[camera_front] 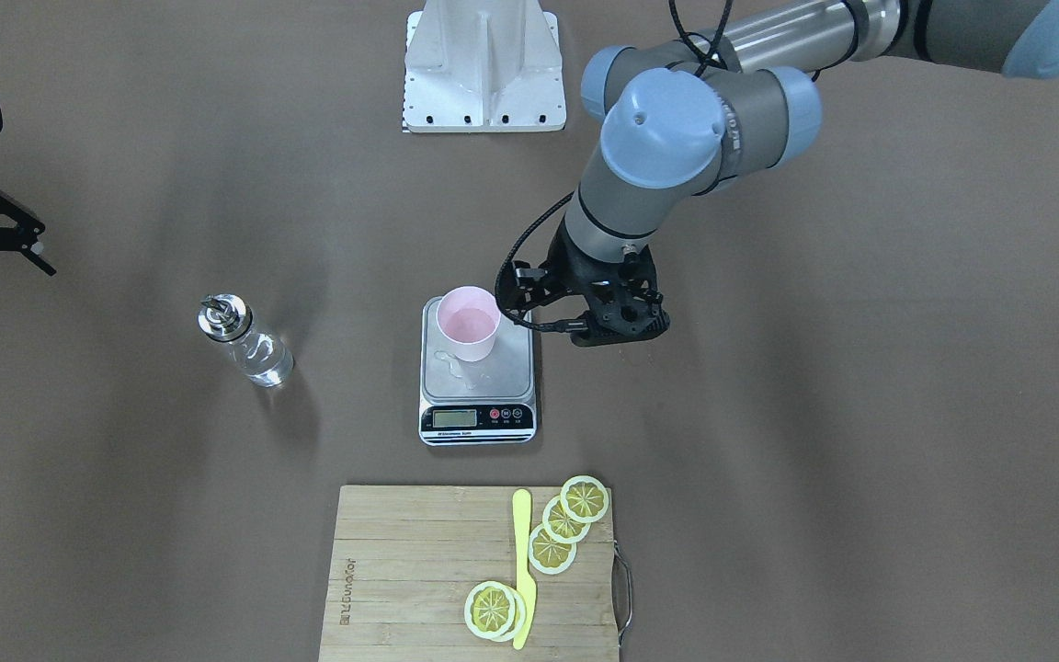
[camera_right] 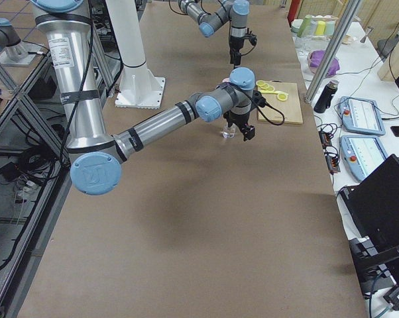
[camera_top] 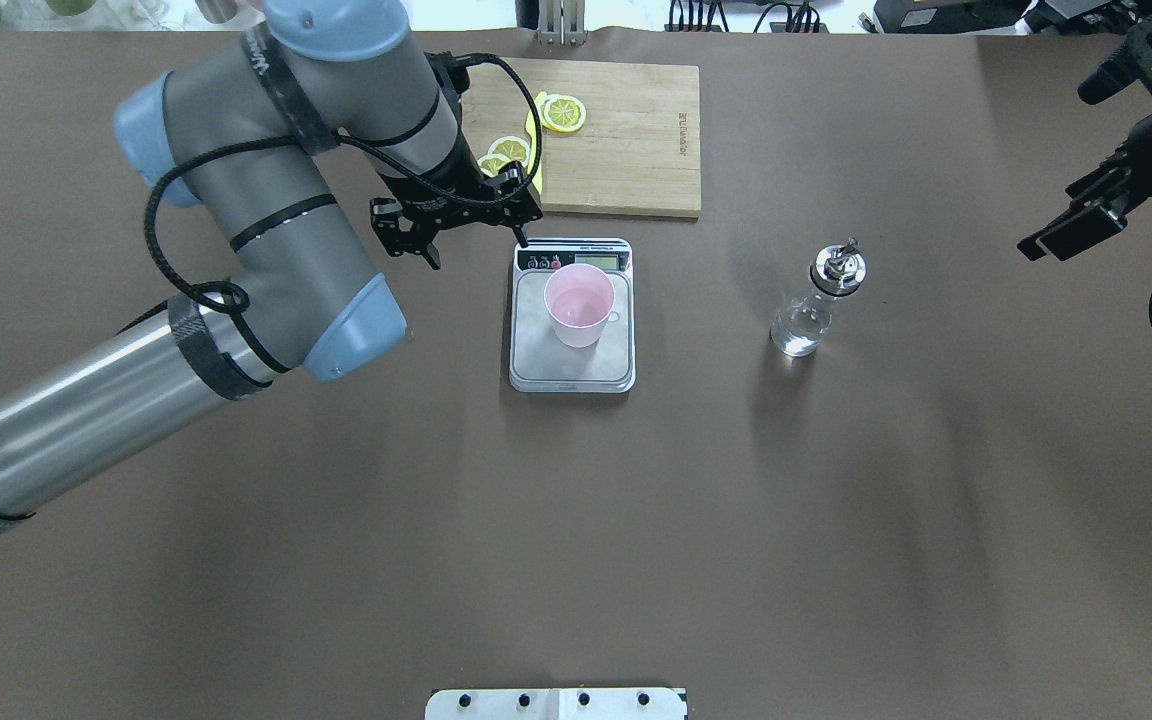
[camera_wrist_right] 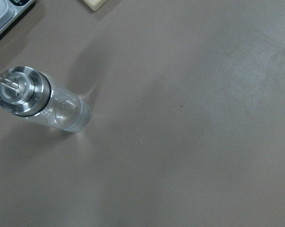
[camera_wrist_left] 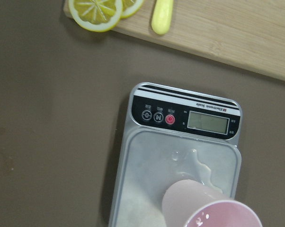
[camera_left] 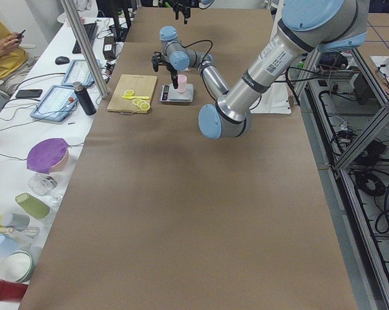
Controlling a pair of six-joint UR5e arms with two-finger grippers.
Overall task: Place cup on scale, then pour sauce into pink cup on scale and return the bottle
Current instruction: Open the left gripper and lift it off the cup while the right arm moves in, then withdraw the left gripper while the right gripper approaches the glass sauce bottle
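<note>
The cup (camera_front: 468, 322) stands upright on the steel platform of the scale (camera_front: 477, 391), apart from the display strip. No view makes plain whether it holds liquid. The left wrist view cuts the cup off at its lower edge. That view does show clearly what the overhead view barely hints at: a pool of clear sauce (camera_wrist_left: 194, 163) on the steel between cup and display. The left claw (camera_top: 478, 251) hangs released, fingers wide apart, just beside the scale and gripping nothing. The bottle (camera_top: 816, 305) stands upright on the table (camera_top: 836, 520), well apart from the scale, with clear liquid in its lower part. The right claw (camera_top: 1066, 165) is likewise spread and empty, out over the table, and the front view crops it. On the operators' side of the scale lies a cutting board (camera_front: 419, 570) with lemon slices (camera_front: 552, 549).
</note>
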